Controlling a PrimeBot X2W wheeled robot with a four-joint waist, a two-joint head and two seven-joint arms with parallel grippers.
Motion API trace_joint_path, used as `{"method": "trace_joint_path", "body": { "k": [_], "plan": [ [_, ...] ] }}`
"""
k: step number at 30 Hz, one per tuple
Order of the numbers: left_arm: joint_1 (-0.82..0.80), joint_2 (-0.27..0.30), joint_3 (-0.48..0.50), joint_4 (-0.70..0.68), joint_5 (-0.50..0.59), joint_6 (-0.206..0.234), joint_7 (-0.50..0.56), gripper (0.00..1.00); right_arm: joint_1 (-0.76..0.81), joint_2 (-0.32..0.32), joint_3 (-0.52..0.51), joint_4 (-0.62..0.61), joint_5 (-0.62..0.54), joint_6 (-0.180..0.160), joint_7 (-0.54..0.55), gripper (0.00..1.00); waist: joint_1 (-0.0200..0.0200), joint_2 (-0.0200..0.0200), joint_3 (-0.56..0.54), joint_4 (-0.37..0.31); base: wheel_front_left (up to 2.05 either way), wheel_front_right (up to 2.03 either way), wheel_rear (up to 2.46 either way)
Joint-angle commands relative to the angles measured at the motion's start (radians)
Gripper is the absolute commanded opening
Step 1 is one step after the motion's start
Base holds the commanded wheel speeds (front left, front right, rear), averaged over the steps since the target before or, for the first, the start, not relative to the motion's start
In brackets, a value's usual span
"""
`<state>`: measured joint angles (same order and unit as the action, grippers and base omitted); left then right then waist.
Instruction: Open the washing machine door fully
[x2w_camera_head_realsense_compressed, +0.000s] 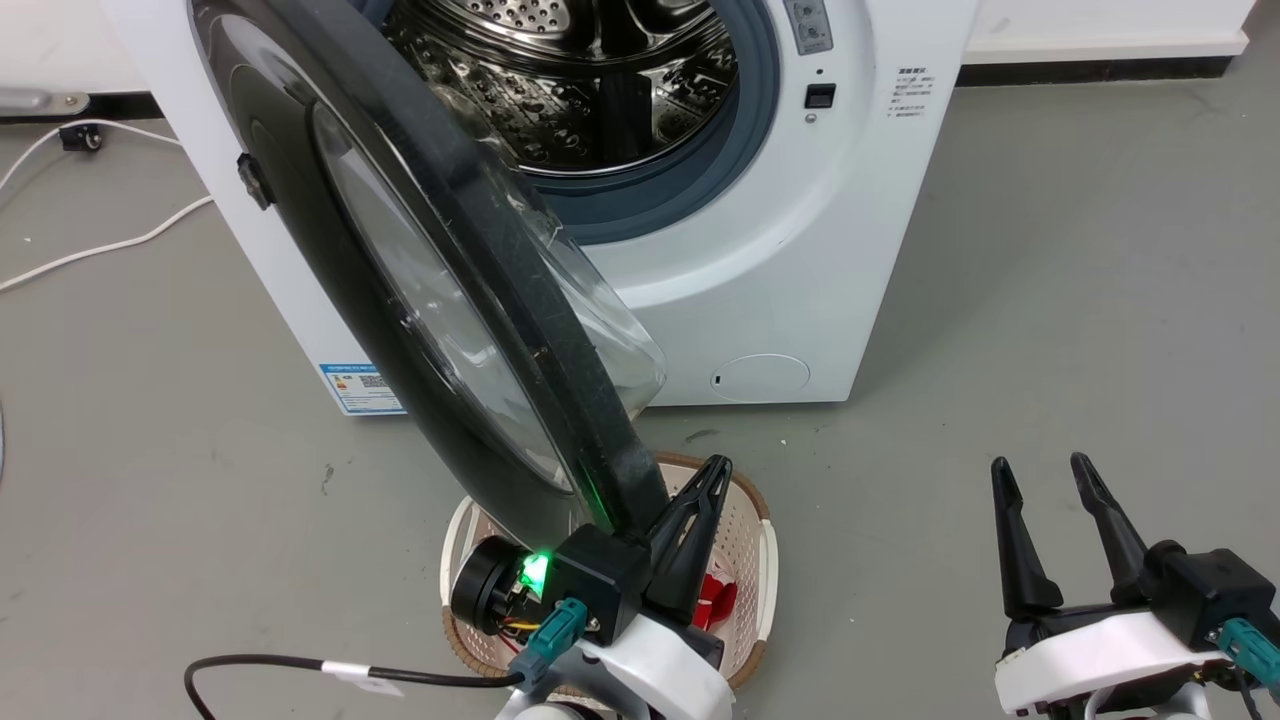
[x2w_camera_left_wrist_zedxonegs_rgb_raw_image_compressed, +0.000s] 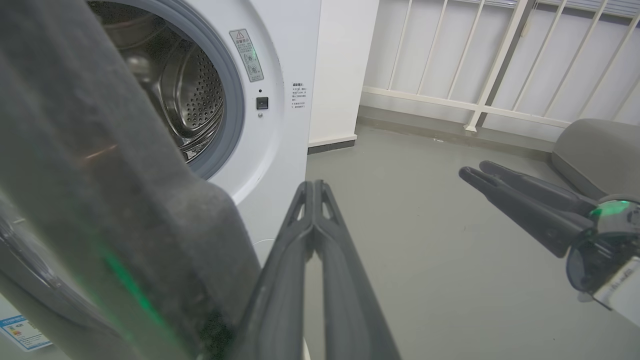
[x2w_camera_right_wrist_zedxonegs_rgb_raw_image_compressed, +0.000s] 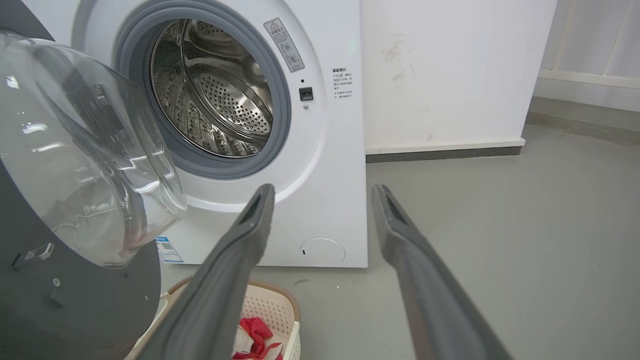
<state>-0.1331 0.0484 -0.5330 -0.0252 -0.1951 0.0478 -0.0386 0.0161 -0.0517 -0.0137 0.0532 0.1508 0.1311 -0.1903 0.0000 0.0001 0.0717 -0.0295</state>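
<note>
The white front-loading washing machine (x2w_camera_head_realsense_compressed: 800, 250) is standing on the grey floor (x2w_camera_head_realsense_compressed: 1050, 330). Its large round glossy black door (x2w_camera_head_realsense_compressed: 400, 300), with a bulging clear glass bowl at the centre, is hanging part-way open. It is swinging out from the left side of the machine front, its rim pointing towards the head camera and its glass facing the grey-rimmed steel drum hole (x2w_camera_head_realsense_compressed: 580, 90). The door's lower edge is hanging over a cream perforated plastic basket (x2w_camera_head_realsense_compressed: 762, 545) that is holding a red cloth (x2w_camera_head_realsense_compressed: 715, 600). The left gripper (x2w_camera_head_realsense_compressed: 716, 468) is sitting just beside that lower edge, its two dark fingers pressed together on nothing; whether they are touching the door I cannot tell. The right gripper (x2w_camera_head_realsense_compressed: 1042, 465) is hovering well apart to the right, fingers spread and empty.
</note>
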Motion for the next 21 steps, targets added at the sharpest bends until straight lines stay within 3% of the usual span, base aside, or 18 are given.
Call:
{"method": "trace_joint_path", "body": {
  "k": [1,10,21],
  "plan": [
    [-0.009,0.007,0.012,0.005,0.000,0.014,-0.005,0.00,-0.015,0.003,0.001,0.001,0.009,-0.001,-0.002,1.00,0.0000,-0.0001,0.000,0.005,0.00,0.00,0.00],
    [0.063,0.029,0.007,-0.047,0.006,0.046,-0.015,0.00,0.001,0.003,-0.001,-0.006,0.011,-0.001,0.003,1.00,0.0000,-0.0001,-0.003,0.074,0.00,0.00,0.00],
    [0.156,0.061,0.007,-0.126,0.008,0.088,-0.001,0.00,0.007,0.002,-0.009,-0.016,0.012,-0.001,0.006,1.00,0.0000,-0.0001,-0.006,0.242,0.00,0.00,0.00]
  ]
}}
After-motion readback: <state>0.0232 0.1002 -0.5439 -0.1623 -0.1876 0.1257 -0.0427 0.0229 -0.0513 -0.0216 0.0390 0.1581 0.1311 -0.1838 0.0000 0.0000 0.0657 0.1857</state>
